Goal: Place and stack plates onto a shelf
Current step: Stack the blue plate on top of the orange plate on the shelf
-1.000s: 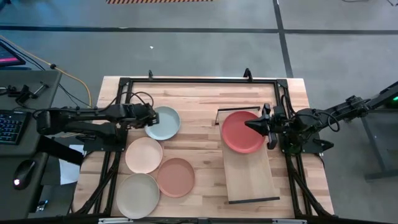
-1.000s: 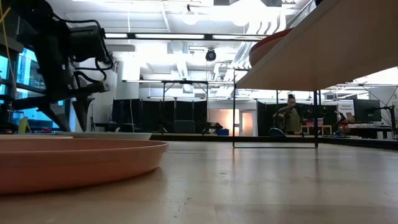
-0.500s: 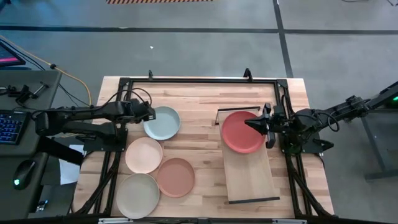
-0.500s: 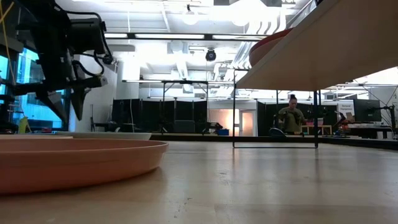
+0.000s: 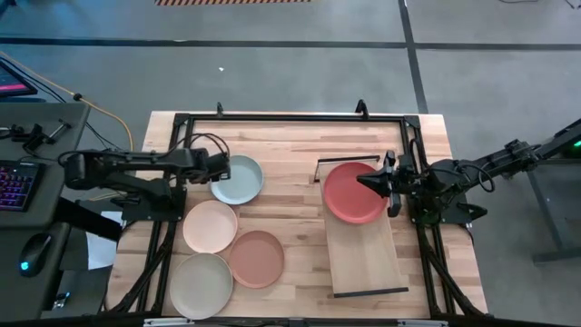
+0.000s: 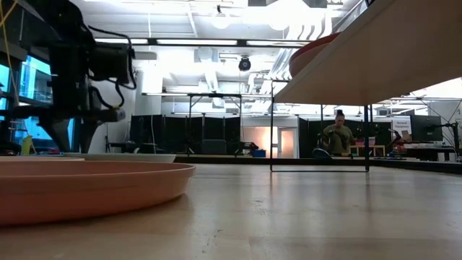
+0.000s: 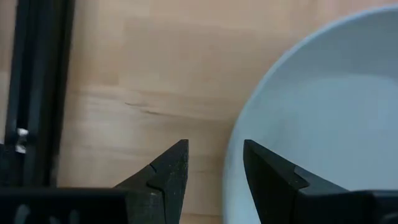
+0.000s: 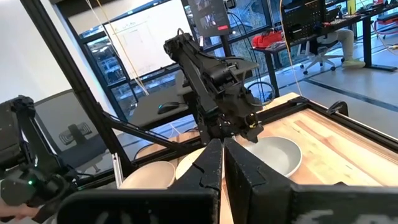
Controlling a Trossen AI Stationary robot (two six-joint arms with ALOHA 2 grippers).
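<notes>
A pale blue-grey plate [image 5: 238,179] lies flat on the table at the far left. My left gripper [image 5: 218,167] points down at its left rim and is open. In the left wrist view the gripper [image 7: 215,146] has one finger outside the rim [image 7: 235,155] and one over the plate's inside. A red plate [image 5: 352,193] rests on the far end of the light-wood shelf [image 5: 365,259]. My right gripper [image 5: 361,182] hangs level above that plate's right side, shut [image 8: 222,142] and holding nothing.
Peach [image 5: 210,226], terracotta [image 5: 257,259] and sage-cream [image 5: 201,284] plates lie close together on the table near the left front. A black frame [image 5: 290,116] runs around the table edges. The near half of the shelf is bare. A person [image 6: 336,137] stands far back in the room.
My left gripper has tipped more steeply downward and shifted slightly left at the left rim of the blue-grey plate, staying open. The plates and my right arm have kept still.
</notes>
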